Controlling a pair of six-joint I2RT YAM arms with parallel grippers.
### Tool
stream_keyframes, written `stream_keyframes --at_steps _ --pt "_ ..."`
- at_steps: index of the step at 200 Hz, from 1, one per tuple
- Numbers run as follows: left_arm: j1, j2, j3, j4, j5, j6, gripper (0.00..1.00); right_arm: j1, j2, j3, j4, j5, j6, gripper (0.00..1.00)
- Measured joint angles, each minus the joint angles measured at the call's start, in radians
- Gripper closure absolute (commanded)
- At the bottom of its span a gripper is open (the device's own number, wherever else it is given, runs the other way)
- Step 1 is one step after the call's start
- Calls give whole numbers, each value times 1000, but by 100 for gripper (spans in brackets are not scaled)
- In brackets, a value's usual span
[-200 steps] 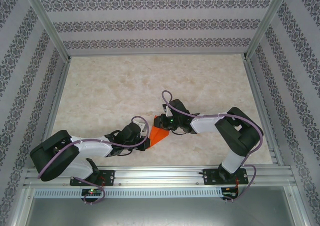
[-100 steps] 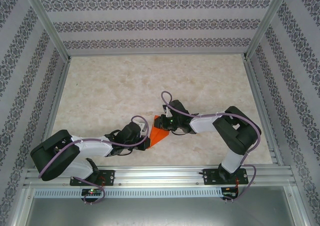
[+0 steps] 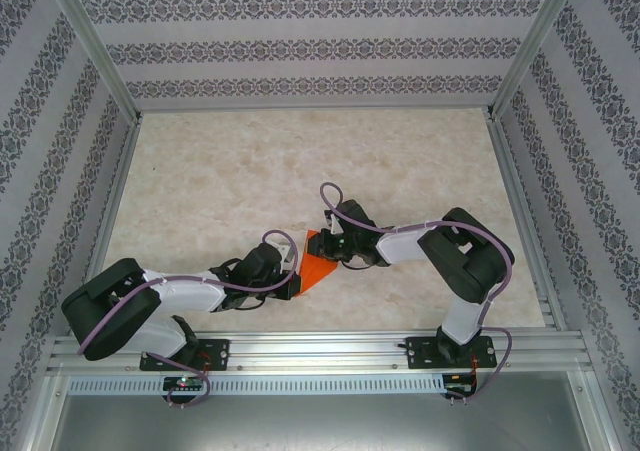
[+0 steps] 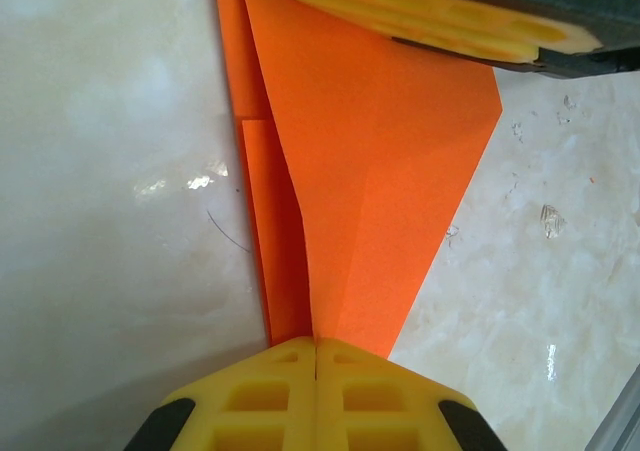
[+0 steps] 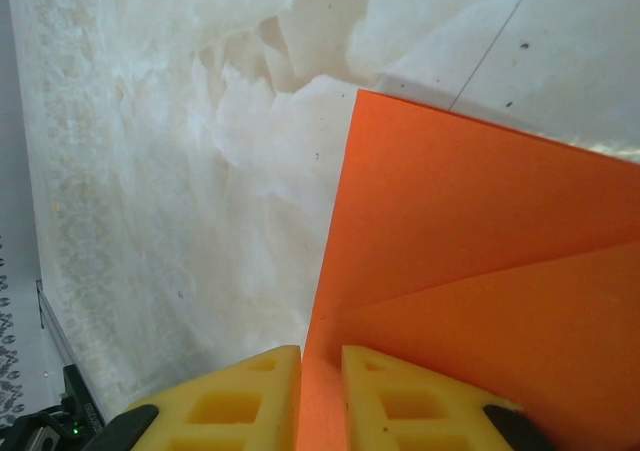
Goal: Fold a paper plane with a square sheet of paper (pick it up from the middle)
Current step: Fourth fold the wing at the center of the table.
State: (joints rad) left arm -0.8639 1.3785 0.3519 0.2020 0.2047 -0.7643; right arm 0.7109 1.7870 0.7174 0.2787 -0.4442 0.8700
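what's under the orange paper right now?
Marble table shows around the orange paper. In the left wrist view a lower folded layer peeks out along its left edge. The table directly beneath is covered, so contact can't be judged.

A cream, marble-patterned tabletop (image 3: 230,171) sits between white wall panels (image 3: 300,41) striped with grey floral bands. Silver aluminium posts (image 3: 95,46) frame the corners. A slotted aluminium rail (image 3: 320,349) runs along the near edge.

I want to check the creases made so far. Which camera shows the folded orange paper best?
The left wrist view: the orange paper appears large and close, its layered flaps and long crease plain. The right wrist view shows one corner of it with one crease; the top view shows a small orange patch, partly covered.
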Motion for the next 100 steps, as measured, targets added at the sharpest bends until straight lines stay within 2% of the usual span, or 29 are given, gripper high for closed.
stream_keyframes --at_steps 100 --pt "0 11 0 18 5 -24 100 1 -26 19 -36 1 -16 80"
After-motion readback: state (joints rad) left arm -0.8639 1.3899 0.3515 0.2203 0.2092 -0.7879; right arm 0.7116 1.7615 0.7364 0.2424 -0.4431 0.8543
